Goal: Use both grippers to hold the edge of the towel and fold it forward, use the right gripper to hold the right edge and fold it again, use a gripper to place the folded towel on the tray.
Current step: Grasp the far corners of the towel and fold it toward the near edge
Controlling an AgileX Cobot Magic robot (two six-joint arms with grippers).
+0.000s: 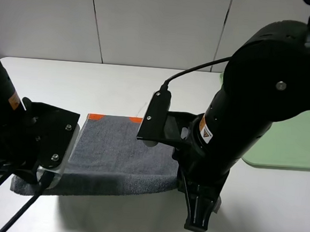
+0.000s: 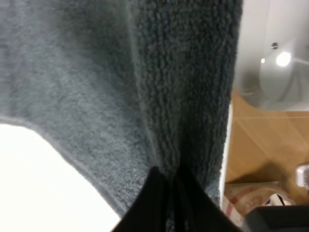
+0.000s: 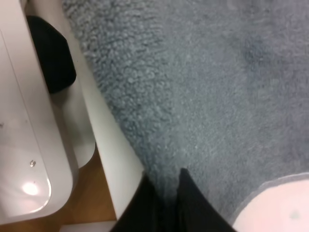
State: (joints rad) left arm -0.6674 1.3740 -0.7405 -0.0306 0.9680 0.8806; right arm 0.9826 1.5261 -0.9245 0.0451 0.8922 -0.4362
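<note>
left gripper [image 2: 171, 176]: my black fingers are pinched tight on the towel [image 1: 119, 156], at its near left corner.
right gripper [image 3: 164, 181]: clamped the same way on the towel's near right corner, terry bunched between the fingers.
towel: dark grey, spread on the white tabletop [image 1: 119, 86] between my two arms; its near side looks rounded and bunched where i grip it.
edge of the towel [image 2: 48, 140]: a thin pale hem, curving past the cloth beside my left gripper.
orange band [image 1: 114, 118]: at the towel's far end, flat on the tabletop.
tray [image 1: 292, 143]: light green, on the tabletop beyond my right arm, apart from the towel, partly hidden by that arm.
</note>
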